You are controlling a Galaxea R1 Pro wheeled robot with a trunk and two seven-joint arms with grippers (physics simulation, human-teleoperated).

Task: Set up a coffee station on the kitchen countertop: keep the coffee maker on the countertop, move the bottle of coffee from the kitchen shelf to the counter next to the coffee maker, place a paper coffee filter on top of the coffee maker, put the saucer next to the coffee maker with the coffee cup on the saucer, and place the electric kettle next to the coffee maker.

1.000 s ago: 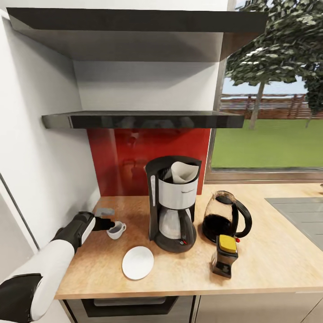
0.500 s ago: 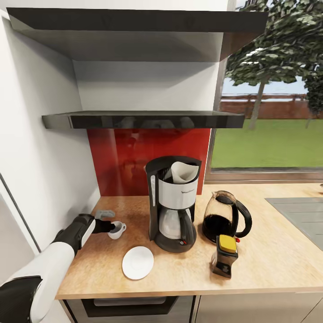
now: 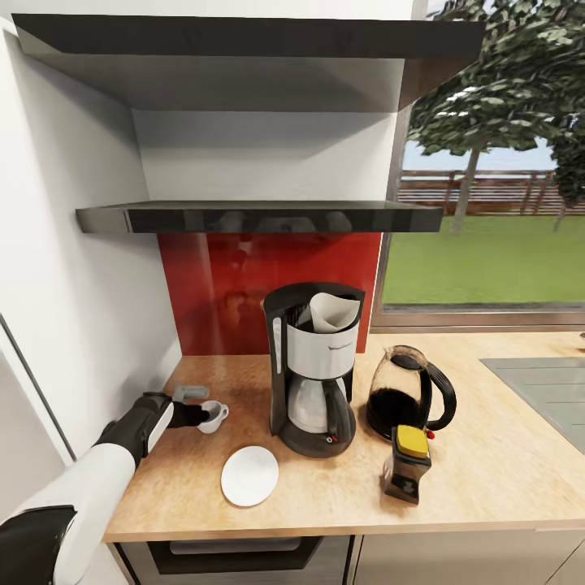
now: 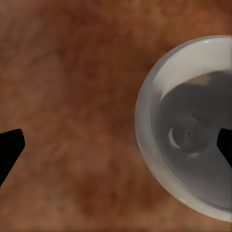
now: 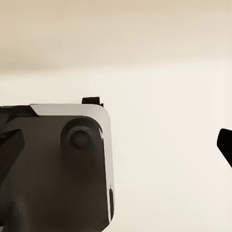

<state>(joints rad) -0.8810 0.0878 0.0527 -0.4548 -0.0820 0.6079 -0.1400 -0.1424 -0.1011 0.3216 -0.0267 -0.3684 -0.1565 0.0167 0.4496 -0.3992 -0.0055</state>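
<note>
The black and silver coffee maker [image 3: 313, 374] stands on the wood-grain kitchen countertop [image 3: 487, 479], with the white paper coffee filter [image 3: 333, 311] in its top. To its right is the glass electric kettle [image 3: 406, 394], and in front of that the black bottle of coffee [image 3: 408, 463] with its yellow cap. The white saucer [image 3: 249, 475] lies bare at the front left. Behind it sits the coffee cup [image 3: 214, 417], also seen from above [image 4: 193, 130]. My left gripper [image 3: 199, 406] [image 4: 116, 147] is open, straddling the cup's wall, one fingertip [image 4: 224, 145] over its inside. My right gripper [image 5: 116, 147] is open on nothing.
The black kitchen shelf [image 3: 260, 217] hangs above the coffee maker, with a second slab higher up. A white wall [image 3: 89, 325] closes the left side. A red backsplash [image 3: 244, 292] is behind the counter, a window at the right, and a grey sink edge [image 3: 544, 390] at the far right.
My left gripper has sunk slightly toward the countertop at the coffee cup. The cup and everything else stay where they were.
</note>
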